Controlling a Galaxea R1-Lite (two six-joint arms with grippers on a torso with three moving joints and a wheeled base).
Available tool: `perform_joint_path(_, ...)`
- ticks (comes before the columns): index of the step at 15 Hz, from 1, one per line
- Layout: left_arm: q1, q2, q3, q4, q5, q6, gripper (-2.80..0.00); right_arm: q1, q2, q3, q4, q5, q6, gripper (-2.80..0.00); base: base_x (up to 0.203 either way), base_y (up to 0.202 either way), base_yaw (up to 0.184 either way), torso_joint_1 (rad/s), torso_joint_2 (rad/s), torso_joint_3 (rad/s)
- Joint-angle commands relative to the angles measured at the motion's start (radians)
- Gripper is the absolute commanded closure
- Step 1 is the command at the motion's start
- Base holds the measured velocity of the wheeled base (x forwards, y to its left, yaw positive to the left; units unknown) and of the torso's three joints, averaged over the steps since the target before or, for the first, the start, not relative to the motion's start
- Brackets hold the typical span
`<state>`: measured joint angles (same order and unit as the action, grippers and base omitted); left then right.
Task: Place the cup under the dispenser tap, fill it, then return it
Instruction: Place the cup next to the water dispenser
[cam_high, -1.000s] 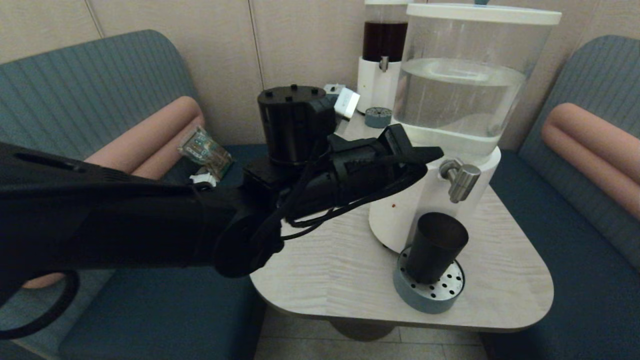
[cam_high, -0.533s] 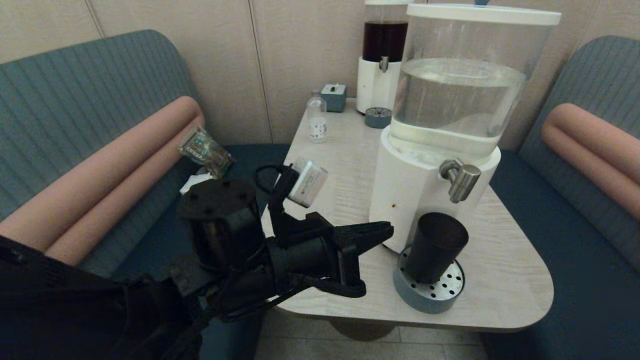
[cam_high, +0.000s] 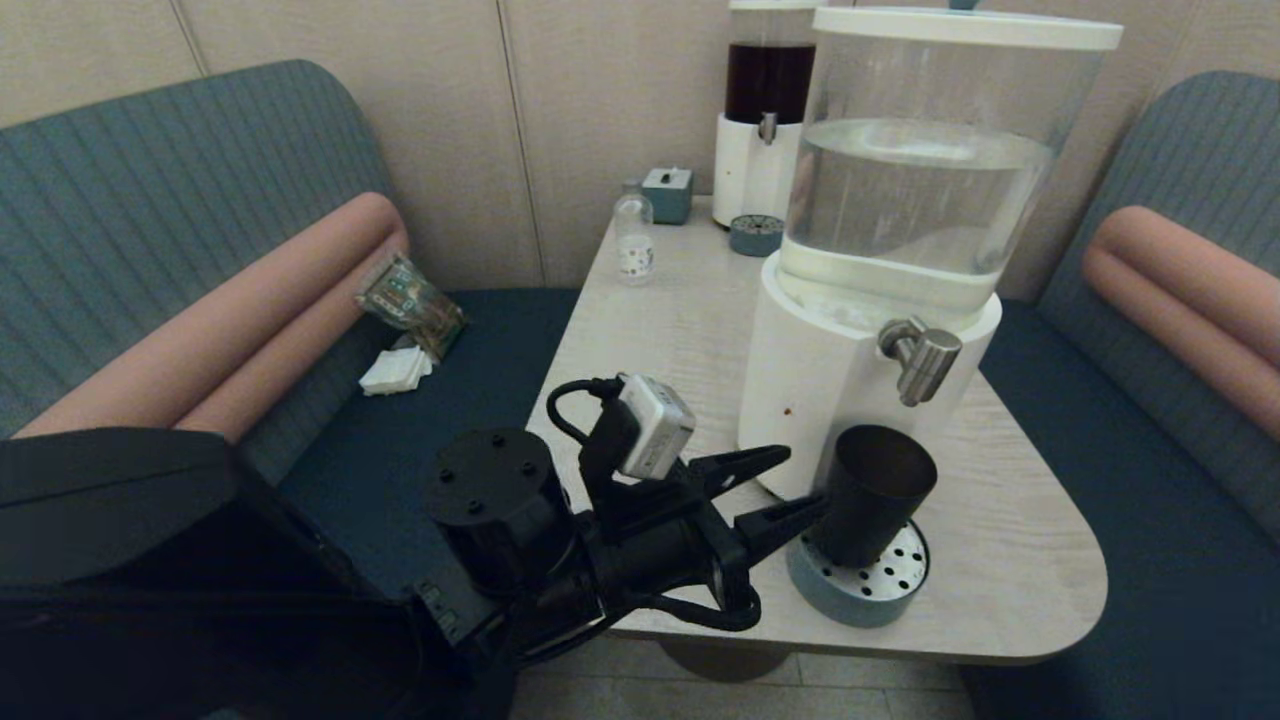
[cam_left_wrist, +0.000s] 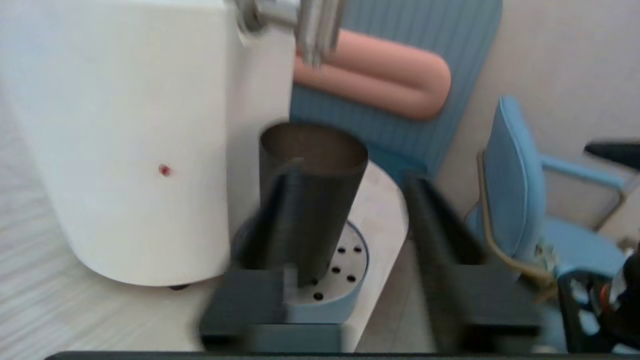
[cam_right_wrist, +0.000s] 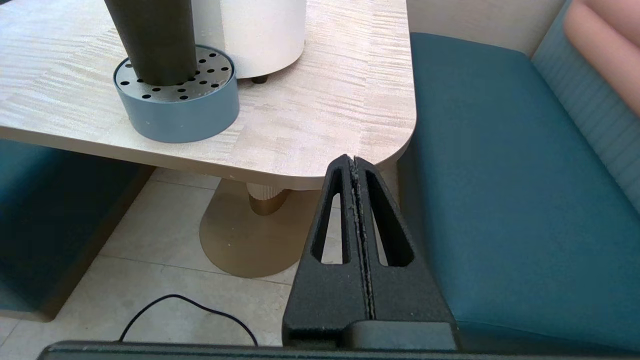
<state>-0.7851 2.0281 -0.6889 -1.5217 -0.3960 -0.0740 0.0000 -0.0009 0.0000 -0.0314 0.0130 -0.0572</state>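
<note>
Cup (cam_high: 872, 492) and big dispenser (cam_high: 905, 250) share the pale table (cam_high: 1010, 570), and our black tumbler stands upright on the round perforated drip tray (cam_high: 880, 590) directly below the dispenser tap (cam_high: 922, 357), against the white base. We reach our left arm low and level across the table's near edge, its left gripper (cam_high: 790, 485) spread wide, one finger just at the cup's side and neither clamping it. Our right gripper (cam_right_wrist: 355, 165) hangs off the table's corner above the floor, fingers pressed together
</note>
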Motion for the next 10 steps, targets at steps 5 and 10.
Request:
perform_joint_path(5, -0.014, 0.184, -0.159, -0.008, -0.012, 0.022, -2.80, 0.000, 0.001, 0.015, -0.001, 0.001, -0.001, 0.00, 0.000, 0.000, 0.000, 0.000, 0.00, 0.000)
perform_joint_path(10, -0.009, 0.279, -0.247, -0.008, -0.012, 0.026, -2.80, 0.000, 0.001, 0.015, -0.001, 0.001, -0.001, 0.00, 0.000, 0.000, 0.000, 0.000, 0.00, 0.000)
